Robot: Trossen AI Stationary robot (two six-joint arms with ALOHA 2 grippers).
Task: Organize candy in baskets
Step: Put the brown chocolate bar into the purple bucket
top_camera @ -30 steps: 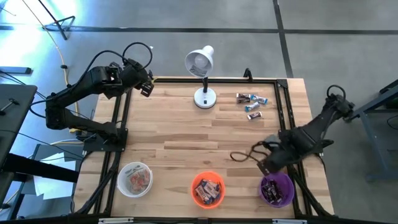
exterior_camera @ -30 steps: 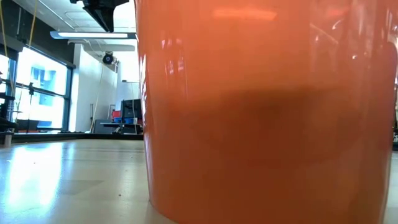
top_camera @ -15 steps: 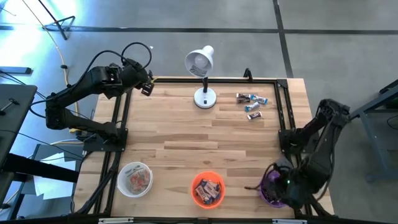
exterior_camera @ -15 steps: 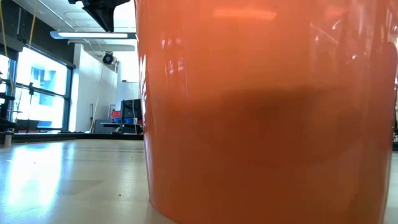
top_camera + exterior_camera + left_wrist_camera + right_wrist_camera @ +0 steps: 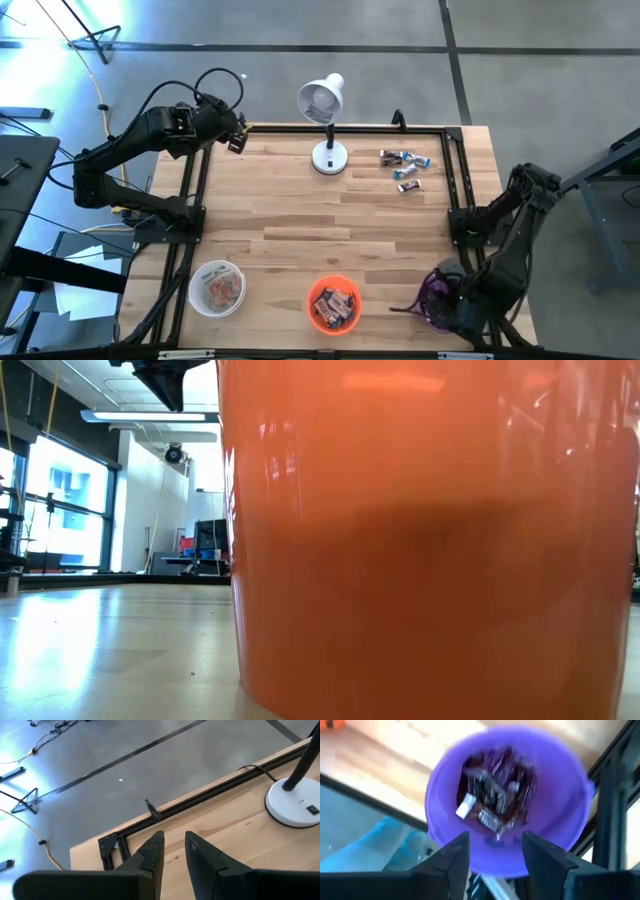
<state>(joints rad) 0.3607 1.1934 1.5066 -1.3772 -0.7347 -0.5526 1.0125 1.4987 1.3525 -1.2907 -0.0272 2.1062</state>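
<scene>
Candy (image 5: 404, 171) that is still loose lies as a small cluster of wrapped pieces on the wooden table (image 5: 300, 215), out toward two o'clock from the table's middle and at about three o'clock from the white desk lamp (image 5: 325, 125), well apart from all three baskets. Those baskets stand in a row along the near edge: the white basket (image 5: 217, 288) at about seven o'clock, the orange basket (image 5: 334, 304) at six, the purple basket (image 5: 437, 296) at about five, close to the table's corner frame. Each already holds wrapped pieces; the right wrist view looks down into the purple one and shows a heap of dark and silver wrappers (image 5: 496, 790) on its floor.

Directly over the purple basket hangs the right gripper (image 5: 495, 851), its two dark fingers spread apart with open space between them and nothing pinched, the basket's rim showing through the gap. In the high view its arm hides much of that basket.

Far off at ten to eleven o'clock, the left gripper (image 5: 172, 852) hangs over the table's far left corner, near the black frame rail, its fingers held close together with a narrow slit between them and nothing in it. From table height the orange basket's wall fills nearly everything.
</scene>
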